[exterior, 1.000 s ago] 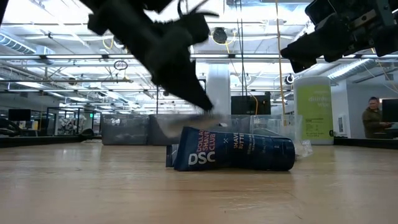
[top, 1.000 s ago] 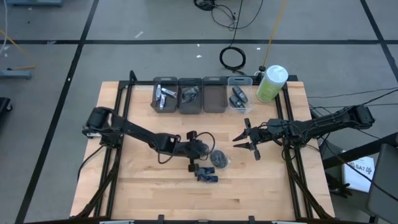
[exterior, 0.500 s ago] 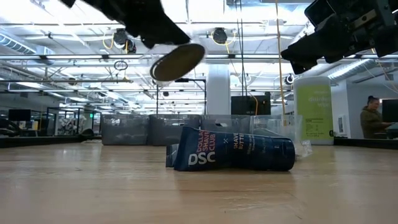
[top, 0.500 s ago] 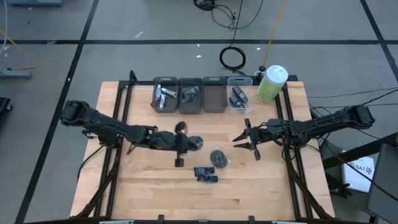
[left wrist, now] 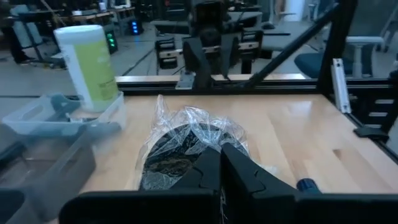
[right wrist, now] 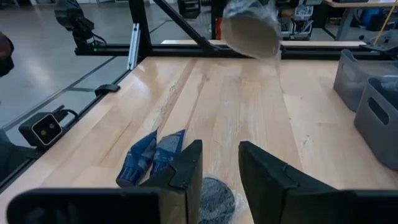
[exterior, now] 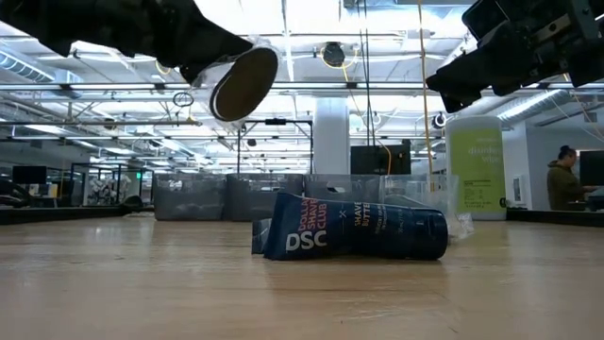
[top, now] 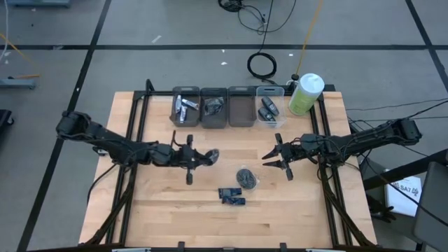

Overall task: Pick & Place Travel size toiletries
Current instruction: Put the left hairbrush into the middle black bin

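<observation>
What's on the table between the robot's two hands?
In the high view, only bare wood lies between the left hand, shut on a wrapped disc, and the open right hand. Another disc sits nearer the front.

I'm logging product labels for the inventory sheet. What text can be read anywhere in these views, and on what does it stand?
"DOLLAR SHAVE CLUB" and "DSC": on the dark blue packet lying on the table, low view.
More print further along that packet: too small to read.
Pale lettering on the green bottle: too blurred to read.
Nothing else legible.
</observation>
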